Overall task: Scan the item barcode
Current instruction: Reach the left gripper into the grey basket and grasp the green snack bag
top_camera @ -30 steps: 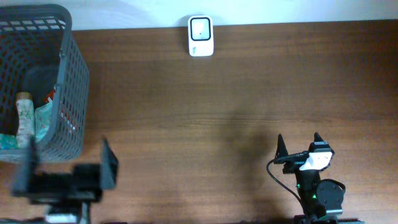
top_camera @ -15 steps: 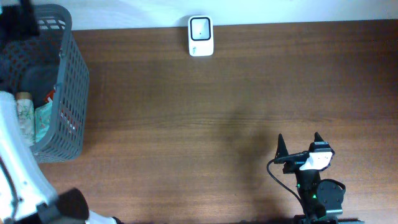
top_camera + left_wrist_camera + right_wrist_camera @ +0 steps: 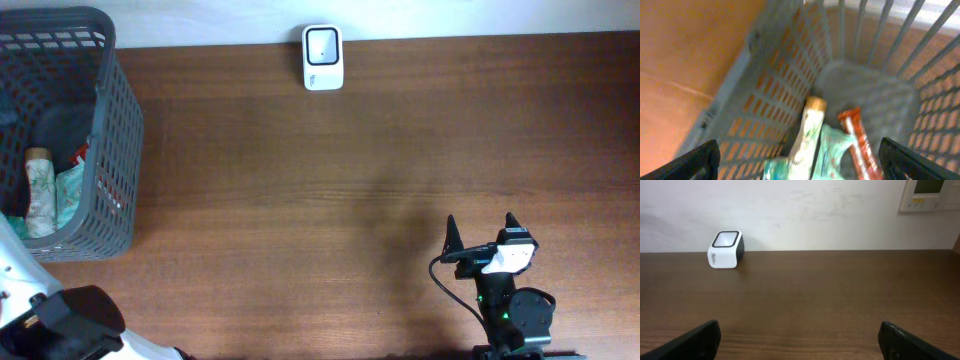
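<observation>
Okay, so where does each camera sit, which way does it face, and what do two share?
Overhead: fixed above, looking straight down on table, basket and scanner; right gripper and left arm show.
Left wrist: on the left arm, looking down into the basket at several packets; open fingertips at bottom corners.
Right wrist: low over the table, facing level toward scanner and wall; open fingertips below.
Shared: overhead and right wrist both show the scanner; overhead and left wrist, the basket.

We see the basket cut off by the overhead's left edge, and the left arm cropped in its bottom corner. The left wrist view is blurred; the packets run off its bottom edge, labels unreadable. The scanner print is too small to read
</observation>
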Robot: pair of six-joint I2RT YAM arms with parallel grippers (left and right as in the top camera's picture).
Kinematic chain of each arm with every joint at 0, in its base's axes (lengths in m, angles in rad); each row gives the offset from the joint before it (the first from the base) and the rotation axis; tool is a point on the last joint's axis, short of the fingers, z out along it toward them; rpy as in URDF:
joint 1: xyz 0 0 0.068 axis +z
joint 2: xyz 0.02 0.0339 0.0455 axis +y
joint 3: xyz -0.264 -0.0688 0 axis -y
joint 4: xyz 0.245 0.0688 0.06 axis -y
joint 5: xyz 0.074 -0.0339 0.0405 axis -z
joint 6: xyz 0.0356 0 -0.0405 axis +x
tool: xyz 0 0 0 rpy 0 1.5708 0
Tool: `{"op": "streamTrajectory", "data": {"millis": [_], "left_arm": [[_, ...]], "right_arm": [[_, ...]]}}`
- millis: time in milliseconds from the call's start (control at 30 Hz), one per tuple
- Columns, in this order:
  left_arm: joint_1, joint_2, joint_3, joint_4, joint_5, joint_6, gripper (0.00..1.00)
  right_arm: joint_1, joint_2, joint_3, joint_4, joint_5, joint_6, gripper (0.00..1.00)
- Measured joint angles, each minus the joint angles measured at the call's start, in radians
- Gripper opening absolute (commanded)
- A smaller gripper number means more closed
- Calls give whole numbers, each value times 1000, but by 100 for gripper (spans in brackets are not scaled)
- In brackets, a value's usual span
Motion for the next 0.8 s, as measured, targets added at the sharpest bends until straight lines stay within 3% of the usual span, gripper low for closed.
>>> {"op": "streamTrajectory", "data": {"millis": [100,200,300,633,800], "left_arm": [[-3,5,-166,16,-34,67,99],[-11,11,-312,75,-50,114,89],[-14,12,-423,133,-53,136,88],[-14,20,-542,301,-40,147,74],[-14,119,-543,311,-30,147,74]], "right_arm": [[0,0,0,0,0,0,99],[0,0,0,0,0,1,99],[0,0,0,0,0,1,99],[0,0,0,0,0,0,99],[0,0,0,0,0,1,99]]}}
